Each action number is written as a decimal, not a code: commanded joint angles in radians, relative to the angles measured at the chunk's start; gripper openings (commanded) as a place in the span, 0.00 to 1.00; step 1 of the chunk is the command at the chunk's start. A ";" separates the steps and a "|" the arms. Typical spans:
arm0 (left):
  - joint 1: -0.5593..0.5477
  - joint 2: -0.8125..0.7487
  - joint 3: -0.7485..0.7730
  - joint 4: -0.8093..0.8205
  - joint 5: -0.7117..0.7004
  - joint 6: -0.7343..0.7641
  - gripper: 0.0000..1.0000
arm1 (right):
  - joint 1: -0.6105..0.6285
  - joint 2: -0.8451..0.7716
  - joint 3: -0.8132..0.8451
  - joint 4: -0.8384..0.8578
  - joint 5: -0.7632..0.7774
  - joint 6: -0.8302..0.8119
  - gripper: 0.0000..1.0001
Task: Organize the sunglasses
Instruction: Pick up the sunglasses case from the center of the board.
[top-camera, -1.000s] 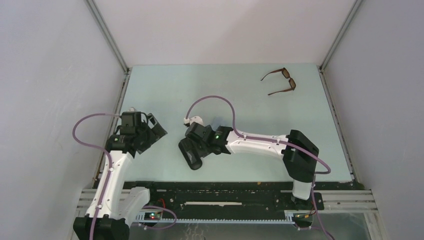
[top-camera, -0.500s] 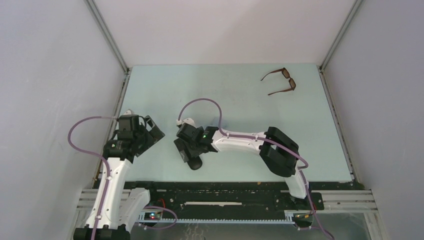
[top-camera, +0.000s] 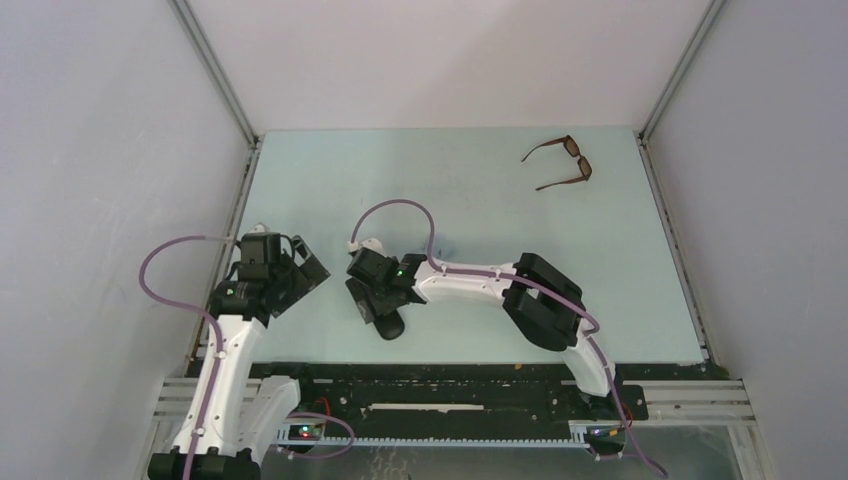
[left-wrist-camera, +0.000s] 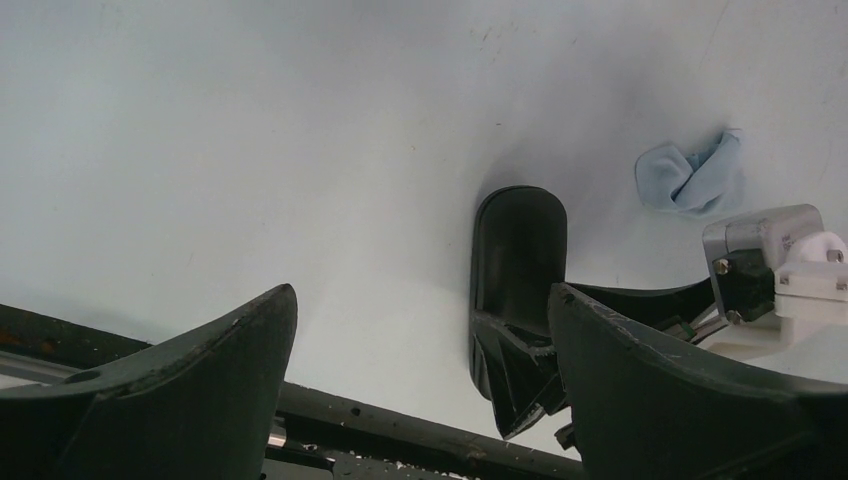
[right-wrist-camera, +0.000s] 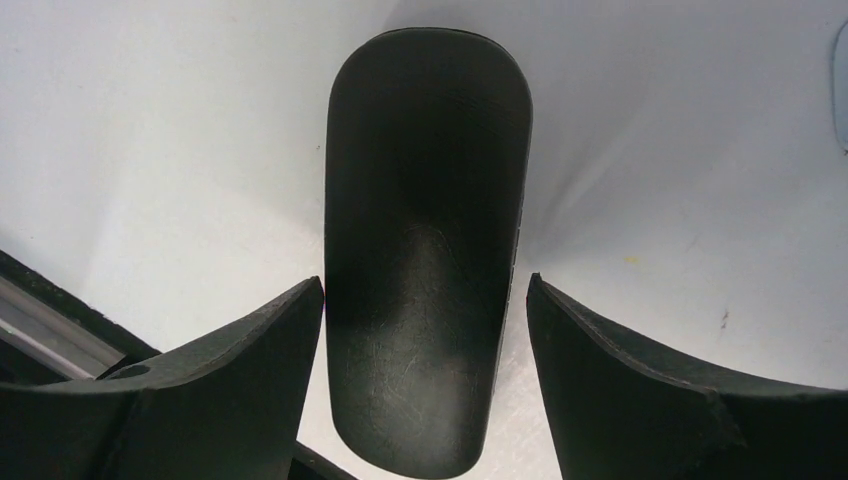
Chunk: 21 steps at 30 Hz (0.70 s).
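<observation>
— How far along is it?

— Barely started, I'd say. Nothing on the broad pale-green bench is put away yet. The right tool is down by the near edge, left of middle. Its fingers sit astride the oblong black case, tips right at its flanks, but I cannot tell whether they pinch it or merely flank it. The left tool hangs near the left edge, spread wide and holding nothing.

— And the glasses?

— The brown-framed sunglasses lie at the far right corner, temples unfolded, well apart from both arms. By my reckoning everything is left to do: open the case, fold the temples, lay the pair inside.

— What is it all made of?

— The bench is a flat matt sheet, faintly scuffed. The tool fingers are thick black wedges, hard plastic by the look. The case is a long rounded capsule, domed, with a fine leathery grain and a dull sheen, and it looks shut to me. The sunglasses are slight by comparison: thin brown temples, dark rectangular lenses, probably smooth plastic. Smallest is a crumpled light-blue cloth near the case, soft and folded on itself.
</observation>
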<state>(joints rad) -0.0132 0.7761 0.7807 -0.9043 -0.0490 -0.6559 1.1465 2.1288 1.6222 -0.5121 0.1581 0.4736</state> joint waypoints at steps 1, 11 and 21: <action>0.010 -0.010 -0.024 0.016 -0.011 -0.008 1.00 | -0.004 0.021 0.042 0.017 0.003 0.014 0.83; 0.010 -0.004 -0.031 0.030 0.015 -0.014 1.00 | -0.011 0.002 0.030 0.016 0.028 0.020 0.57; -0.009 -0.082 -0.109 0.214 0.202 -0.023 1.00 | -0.241 -0.557 -0.497 0.384 -0.306 0.102 0.47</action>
<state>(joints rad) -0.0128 0.7444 0.7284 -0.8345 0.0452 -0.6559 1.0454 1.8023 1.2194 -0.3340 0.0456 0.5056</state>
